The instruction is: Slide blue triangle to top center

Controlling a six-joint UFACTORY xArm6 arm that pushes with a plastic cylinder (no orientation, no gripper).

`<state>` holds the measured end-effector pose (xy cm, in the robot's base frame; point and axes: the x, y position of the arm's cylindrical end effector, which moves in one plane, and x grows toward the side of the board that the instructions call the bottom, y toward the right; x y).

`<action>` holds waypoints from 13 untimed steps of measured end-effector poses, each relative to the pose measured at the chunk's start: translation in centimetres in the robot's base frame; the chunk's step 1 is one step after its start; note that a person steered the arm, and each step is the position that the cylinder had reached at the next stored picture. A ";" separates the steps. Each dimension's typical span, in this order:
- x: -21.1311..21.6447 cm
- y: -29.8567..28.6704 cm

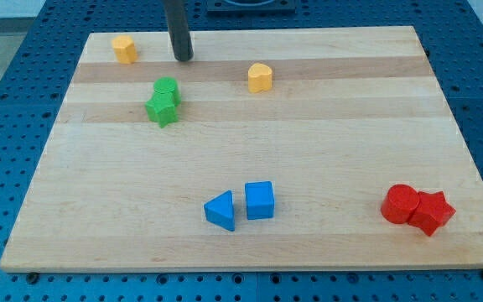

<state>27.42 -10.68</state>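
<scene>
Up near the view's top edge, left of centre, my tip (182,58) sits on the bare board, and it is nowhere near the job yet. No jaws to report on this rig: it is a plain dark rod, carrying nothing and touching no block.

The blue triangle (220,210) lies well below my tip and slightly to its right, down by the view's bottom edge, with the blue cube (259,200) just beside it on its right, a narrow gap between them. That is the relation that matters: the triangle has to travel upward toward the top centre, so I judge my tip must get underneath it, on the far side from where it now stands, before any push begins.

Closer to my tip, the two green blocks (163,101) sit just below and a touch left, pressed together. A yellow block (125,49) is off to its left, another yellow block (260,77) off to its right and slightly lower. The two red blocks (417,207), touching each other, are far right and well below.

A straight drop risks clipping the greens, I reckon, so a swing wide looks wiser.
</scene>
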 end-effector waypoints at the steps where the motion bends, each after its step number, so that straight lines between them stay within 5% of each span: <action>1: 4.1 1.9; 7: 32.5 1.1; 9: 32.7 5.4; 13: 25.3 9.9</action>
<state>52.71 -0.81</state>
